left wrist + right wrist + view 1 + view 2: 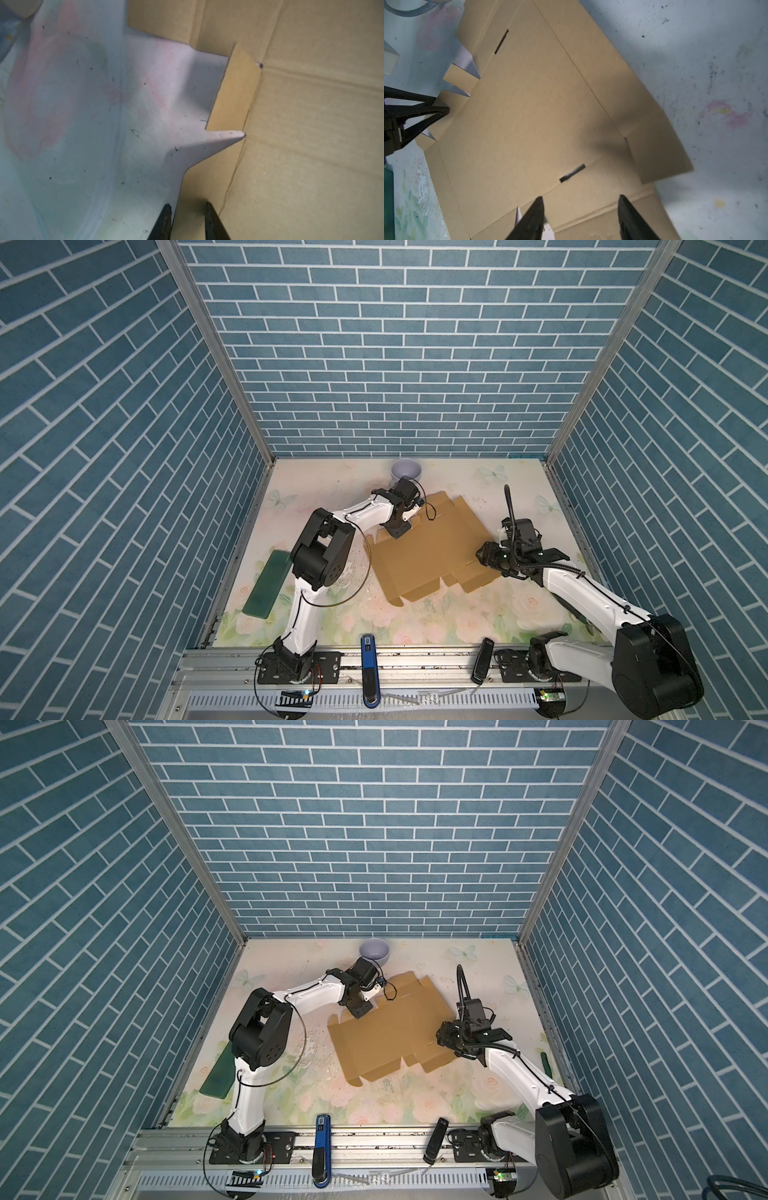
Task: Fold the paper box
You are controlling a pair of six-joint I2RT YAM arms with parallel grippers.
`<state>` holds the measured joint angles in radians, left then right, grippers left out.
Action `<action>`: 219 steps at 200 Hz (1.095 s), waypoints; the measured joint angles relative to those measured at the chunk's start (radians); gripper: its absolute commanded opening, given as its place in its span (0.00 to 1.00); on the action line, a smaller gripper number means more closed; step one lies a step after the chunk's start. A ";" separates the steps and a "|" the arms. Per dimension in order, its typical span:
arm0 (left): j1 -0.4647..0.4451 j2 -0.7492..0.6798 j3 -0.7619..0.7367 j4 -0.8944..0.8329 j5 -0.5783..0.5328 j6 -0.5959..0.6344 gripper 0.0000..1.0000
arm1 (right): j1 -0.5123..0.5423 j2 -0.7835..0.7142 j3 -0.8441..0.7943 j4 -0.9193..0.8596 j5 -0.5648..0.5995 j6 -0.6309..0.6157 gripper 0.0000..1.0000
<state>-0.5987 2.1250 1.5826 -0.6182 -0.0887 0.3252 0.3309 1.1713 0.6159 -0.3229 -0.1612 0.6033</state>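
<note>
The paper box (pixel 428 549) (pixel 390 1031) lies unfolded as a flat brown die-cut sheet in the middle of the table. My left gripper (pixel 397 533) (pixel 358 1011) is down at its far left edge, among the small side tabs. In the left wrist view its jaws (pixel 188 207) stand a narrow gap apart. One finger (pixel 166 220) is over the table, and the other is over a flap (pixel 193 187) whose edge runs between them. My right gripper (pixel 484 558) (pixel 581 205) hovers open over the sheet's near right corner with nothing between its fingers.
A pale lavender bowl (pixel 406 472) stands at the back, just behind the left wrist. A dark green flat board (pixel 266 585) lies at the left wall. A blue tool (pixel 369 672) and a black one (pixel 482 659) rest on the front rail. Brick-pattern walls enclose three sides.
</note>
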 measured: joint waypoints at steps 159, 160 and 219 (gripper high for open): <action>0.000 -0.116 -0.138 0.074 0.027 -0.098 0.08 | 0.000 0.014 0.080 -0.007 0.019 -0.009 0.56; 0.000 -0.117 -0.139 0.074 0.027 -0.099 0.08 | 0.000 0.015 0.081 -0.007 0.019 -0.009 0.56; -0.004 -0.141 -0.169 0.086 0.047 -0.147 0.06 | 0.000 0.043 0.116 -0.006 0.020 -0.009 0.56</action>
<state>-0.6025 1.9839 1.4139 -0.5323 -0.0418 0.1780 0.3309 1.2140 0.7315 -0.3294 -0.1413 0.5941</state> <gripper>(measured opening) 0.065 0.560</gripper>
